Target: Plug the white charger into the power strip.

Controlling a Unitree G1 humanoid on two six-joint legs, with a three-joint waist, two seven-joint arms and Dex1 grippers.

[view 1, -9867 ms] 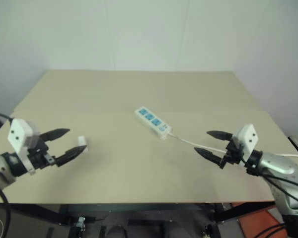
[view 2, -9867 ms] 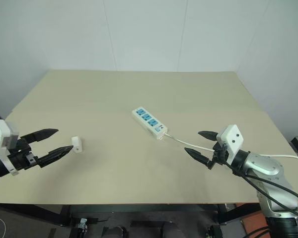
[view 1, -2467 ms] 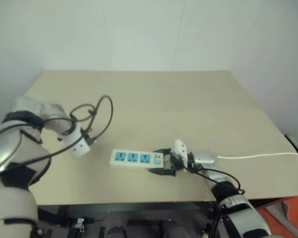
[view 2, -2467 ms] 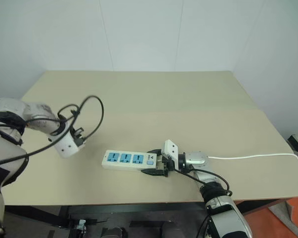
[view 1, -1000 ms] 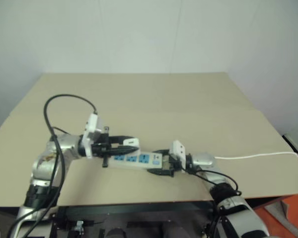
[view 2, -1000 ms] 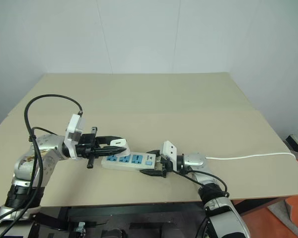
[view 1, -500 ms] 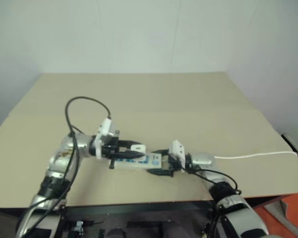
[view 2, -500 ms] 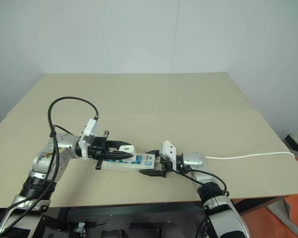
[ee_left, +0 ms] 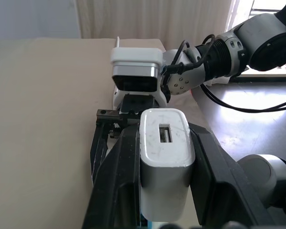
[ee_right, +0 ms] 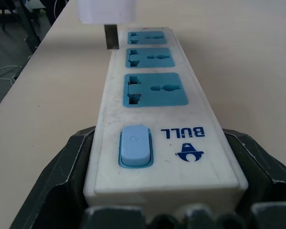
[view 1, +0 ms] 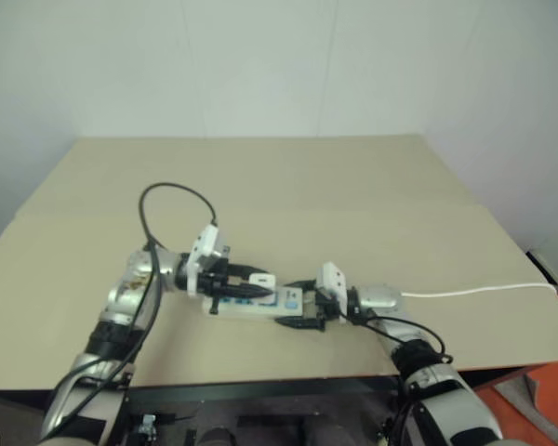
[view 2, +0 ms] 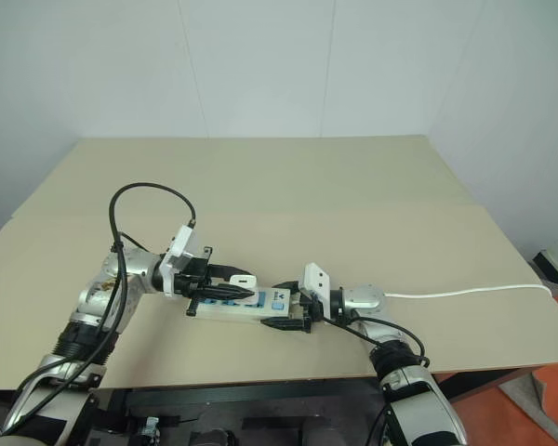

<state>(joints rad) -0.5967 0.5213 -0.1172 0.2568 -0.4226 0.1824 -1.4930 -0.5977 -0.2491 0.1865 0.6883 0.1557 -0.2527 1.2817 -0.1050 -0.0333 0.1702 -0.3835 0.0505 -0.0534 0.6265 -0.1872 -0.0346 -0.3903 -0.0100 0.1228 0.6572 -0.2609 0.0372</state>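
Beige table in a white-walled corner.
From my remote station I see plain white walls meeting at a corner behind the table, pale curtains and a bright window in the left wrist view, orange-red floor at lower right.

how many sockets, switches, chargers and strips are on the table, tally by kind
power strip: 1
blue sockets on it: 3
blue switch: 1
white charger: 1
total: 6
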